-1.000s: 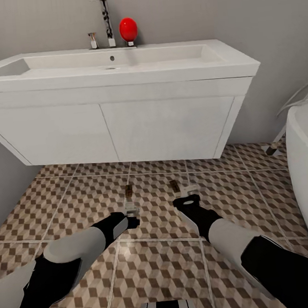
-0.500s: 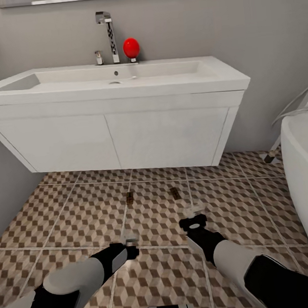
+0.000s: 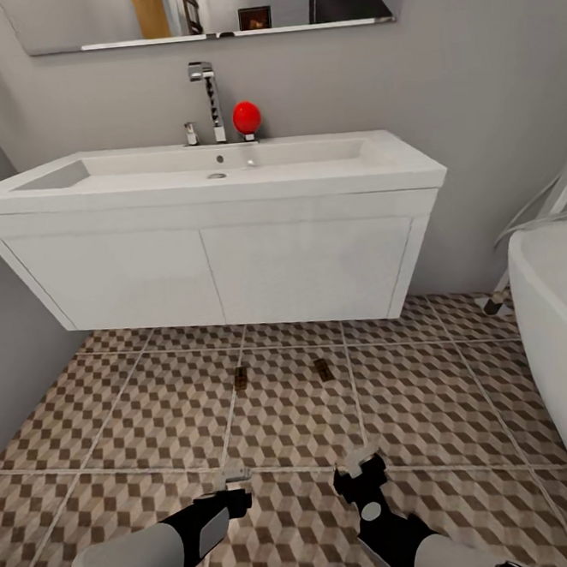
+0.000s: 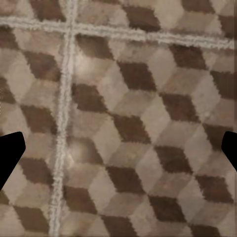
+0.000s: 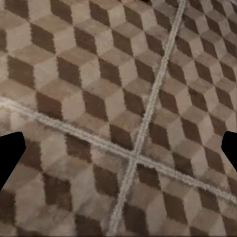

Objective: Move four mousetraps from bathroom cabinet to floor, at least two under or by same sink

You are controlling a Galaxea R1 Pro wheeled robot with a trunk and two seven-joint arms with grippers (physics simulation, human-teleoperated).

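Observation:
Two small dark mousetraps (image 3: 239, 378) (image 3: 323, 369) lie flat on the cube-patterned bathroom floor (image 3: 132, 417), just in front of the white wall-hung bathroom sink (image 3: 221, 254). My left gripper (image 3: 234, 475) hovers low over the tiles, well short of the left trap, open and empty. My right gripper (image 3: 361, 463) is level with it, short of the right trap, also open. In the left wrist view the left gripper (image 4: 118, 153) has bare tiles between its dark fingertips (image 4: 10, 153). The right gripper (image 5: 118, 153) likewise frames only tile and grout. The cabinet is in view.
A white bathtub (image 3: 562, 319) bulges in at the right. A grey wall (image 3: 6, 359) closes the left side. On the sink stand a chrome faucet (image 3: 207, 92) and a red ball-shaped object (image 3: 247, 117), below a mirror (image 3: 208, 6).
The camera has pulled back and tilted up, bringing the mirror into view. Both arms have drawn back from the two mousetraps, which stay on the floor.

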